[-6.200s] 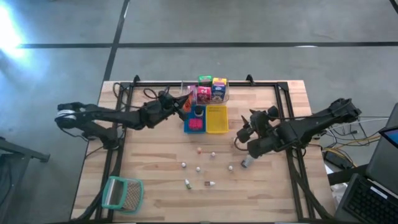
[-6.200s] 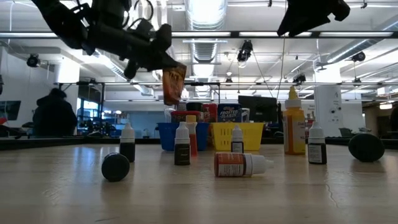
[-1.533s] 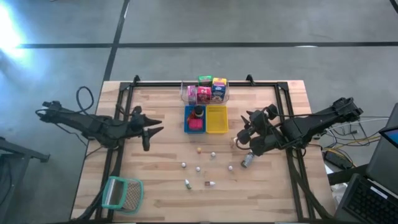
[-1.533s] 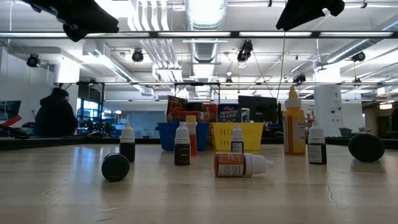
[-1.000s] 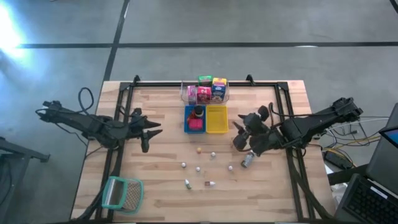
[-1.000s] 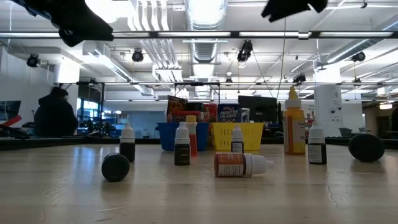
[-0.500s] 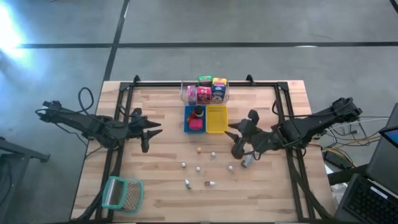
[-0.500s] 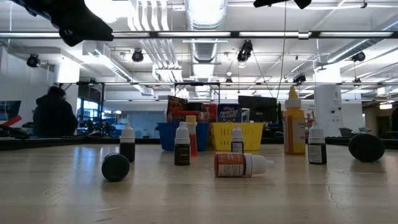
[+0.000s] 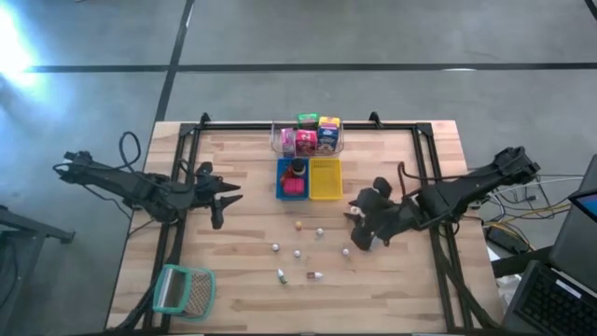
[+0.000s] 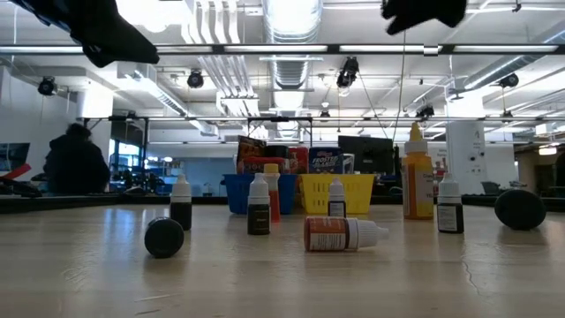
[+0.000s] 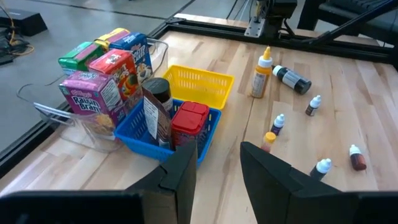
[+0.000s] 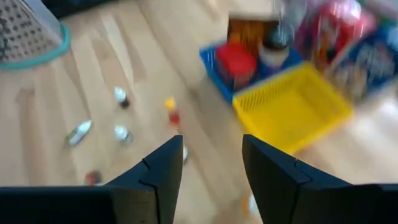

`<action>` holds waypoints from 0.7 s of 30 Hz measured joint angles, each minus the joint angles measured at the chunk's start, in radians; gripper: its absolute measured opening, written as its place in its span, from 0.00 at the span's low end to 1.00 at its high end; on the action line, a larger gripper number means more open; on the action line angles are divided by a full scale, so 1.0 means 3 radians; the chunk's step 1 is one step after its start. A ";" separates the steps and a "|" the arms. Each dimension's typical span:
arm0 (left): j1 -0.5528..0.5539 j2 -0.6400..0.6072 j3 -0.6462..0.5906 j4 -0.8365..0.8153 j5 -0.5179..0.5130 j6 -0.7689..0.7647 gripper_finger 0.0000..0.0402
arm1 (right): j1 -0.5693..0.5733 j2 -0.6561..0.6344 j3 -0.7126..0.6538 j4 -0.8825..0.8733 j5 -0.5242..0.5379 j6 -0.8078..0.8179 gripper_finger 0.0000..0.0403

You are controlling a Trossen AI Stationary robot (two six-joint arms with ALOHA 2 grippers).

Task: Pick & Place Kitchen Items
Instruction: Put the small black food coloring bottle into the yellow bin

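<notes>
The kitchen items are spread over the table's middle. Several small dropper bottles [image 9: 298, 252] stand or lie on the wood. A blue tray [image 9: 280, 191] holds a dark jar [image 11: 158, 90], a red can [image 11: 189, 121] and a packet. Cereal boxes [image 9: 308, 135] stand in a clear tub behind it. My left gripper [image 9: 229, 205] hangs open left of the blue tray, its fingers [image 11: 180, 177] empty. My right gripper [image 9: 355, 233] is open above the table, right of the small bottles, with nothing between its fingers [image 12: 165, 171].
An empty yellow tray [image 9: 325, 179] sits right of the blue one. A teal-rimmed mesh basket [image 9: 182, 289] lies at the near left corner. A tall yellow bottle [image 11: 261, 73] and a dark lying bottle [image 11: 291, 78] are near my right arm. A black frame rims the table.
My right gripper has swung round and gone a little toward the table's near edge and centre, tipping downward over the spot where a grey bottle lay. My left gripper has moved left and partly opened. The packet it held is now in the blue tray.
</notes>
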 joint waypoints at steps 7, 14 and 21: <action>0.0001 0.0004 0.0000 0.0006 -0.0001 0.0017 0.32 | -0.0001 0.0017 0.0091 -0.0869 -0.0313 0.0723 0.46; 0.0001 0.0004 0.0000 0.0000 -0.0005 0.0030 0.32 | -0.0047 0.0062 0.0074 -0.0833 -0.0187 0.0633 0.49; 0.0001 0.0022 -0.0001 0.0001 -0.0006 0.0028 0.32 | -0.0102 0.0080 0.0070 -0.0692 -0.0340 0.0544 0.47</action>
